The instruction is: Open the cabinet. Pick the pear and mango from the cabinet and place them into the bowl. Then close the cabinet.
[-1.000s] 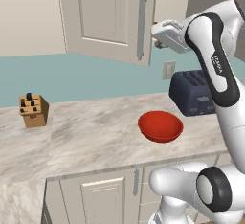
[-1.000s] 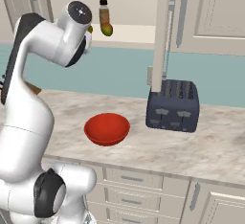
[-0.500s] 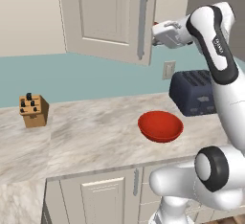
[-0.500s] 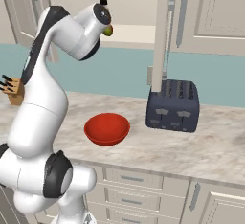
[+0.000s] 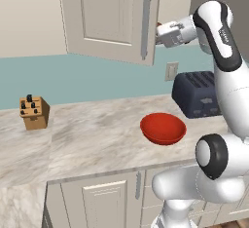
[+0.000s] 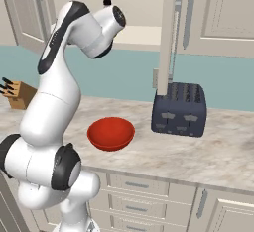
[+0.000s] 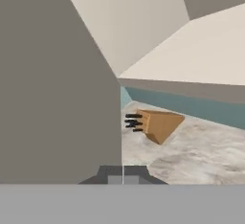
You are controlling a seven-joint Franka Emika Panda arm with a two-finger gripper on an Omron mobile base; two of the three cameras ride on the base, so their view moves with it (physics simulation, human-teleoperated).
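Bowl (image 5: 163,127): glossy red, standing toward the front edge of the marble counter (image 5: 92,134), just beside the dark toaster (image 5: 198,94). Nothing lies in it; no fruit delivered.

Knife block (image 5: 34,112): wooden, near the counter's back edge at its left end, well apart from the bowl.

Gripper (image 7: 123,179): raised to cabinet height beside the free edge of one open door, close behind its bar handle (image 5: 145,25). The finger tips are pressed together with nothing between them, so the pincer is clenched and empty. Whether it touches the door cannot be told.

Cabinet (image 5: 109,20): cream wall unit above the counter. Two tall doors stand swung out, its pale shelf showing beyond the arm in the right base view; opening step judged done or nearly so.

Pear and mango: hidden behind the arm's wrist; presumably on the cabinet shelf, place unconfirmed.

Outstanding, by judgement: fetch both fruits, set them in the bowl, shut the cabinet.
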